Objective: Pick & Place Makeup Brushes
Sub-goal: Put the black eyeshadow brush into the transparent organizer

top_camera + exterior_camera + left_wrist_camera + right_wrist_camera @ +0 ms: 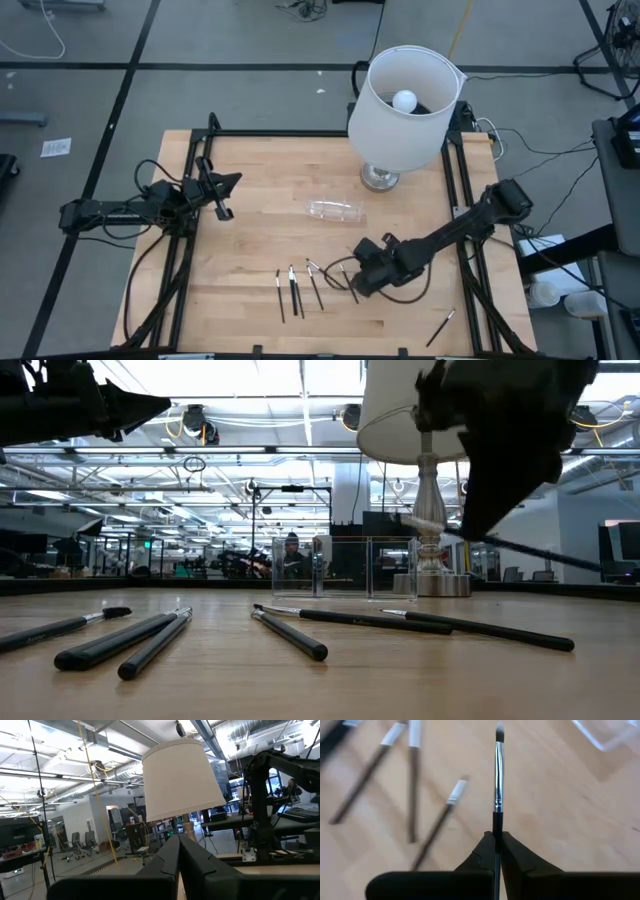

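Right wrist view showed the right gripper [497,845] pinching one brush [498,775] above the table [560,810]; left gripper [222,195] waited, fingers pressed together.

I am working in a big open lab or workshop hall; exposed ceiling ducts [260,732], strip lights, office chairs [82,840], floor cables [40,40] surround my wooden table [250,170].

Both robot arms are black and made of long thin pieces joined by chunky round parts. The left arm [120,212] has black cables looping beside it. The right arm [470,225] has a blocky end part. Each arm ends in two flat, pointed black fingers [512,854] shaped like wedges.
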Tool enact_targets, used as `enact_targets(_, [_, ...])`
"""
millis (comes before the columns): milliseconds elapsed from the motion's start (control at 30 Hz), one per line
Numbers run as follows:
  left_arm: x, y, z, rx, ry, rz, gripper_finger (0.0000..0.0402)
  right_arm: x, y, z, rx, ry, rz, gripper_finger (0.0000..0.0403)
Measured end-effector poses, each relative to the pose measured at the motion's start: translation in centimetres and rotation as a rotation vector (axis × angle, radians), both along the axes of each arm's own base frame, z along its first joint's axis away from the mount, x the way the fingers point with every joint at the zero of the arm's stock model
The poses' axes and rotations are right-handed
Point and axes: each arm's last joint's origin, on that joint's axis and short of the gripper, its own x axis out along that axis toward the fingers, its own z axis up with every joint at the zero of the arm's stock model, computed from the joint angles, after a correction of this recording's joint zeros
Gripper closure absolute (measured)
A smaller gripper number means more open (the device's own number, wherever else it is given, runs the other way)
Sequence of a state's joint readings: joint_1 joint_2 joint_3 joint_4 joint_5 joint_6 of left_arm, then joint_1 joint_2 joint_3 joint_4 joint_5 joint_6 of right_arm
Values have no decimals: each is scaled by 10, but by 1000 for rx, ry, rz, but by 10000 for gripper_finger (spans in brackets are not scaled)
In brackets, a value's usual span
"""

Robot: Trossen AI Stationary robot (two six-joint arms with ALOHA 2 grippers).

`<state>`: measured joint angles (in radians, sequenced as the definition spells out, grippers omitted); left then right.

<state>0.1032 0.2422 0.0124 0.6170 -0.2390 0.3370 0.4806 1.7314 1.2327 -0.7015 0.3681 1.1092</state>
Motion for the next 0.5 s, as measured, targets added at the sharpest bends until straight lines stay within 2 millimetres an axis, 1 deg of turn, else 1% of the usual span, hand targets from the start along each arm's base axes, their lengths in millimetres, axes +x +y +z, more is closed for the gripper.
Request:
enact_targets(100, [0, 0, 0, 0, 0, 0, 385, -1, 5, 17, -48, -128, 49, 402])
enact_targets(167, [0, 0, 0, 0, 0, 0, 385, -2, 9, 30, -109, -214, 94, 402])
enact_targets(333, [0, 0, 0, 0, 0, 0, 385, -4, 24, 54, -215, -405, 196, 402])
enact_targets(400, [0, 0, 0, 0, 0, 0, 385, -4, 29, 62, -263, -466, 229, 402])
enact_targets(500, [0, 0, 0, 0, 0, 0, 385, -5, 36, 66, -363, -501, 286, 402])
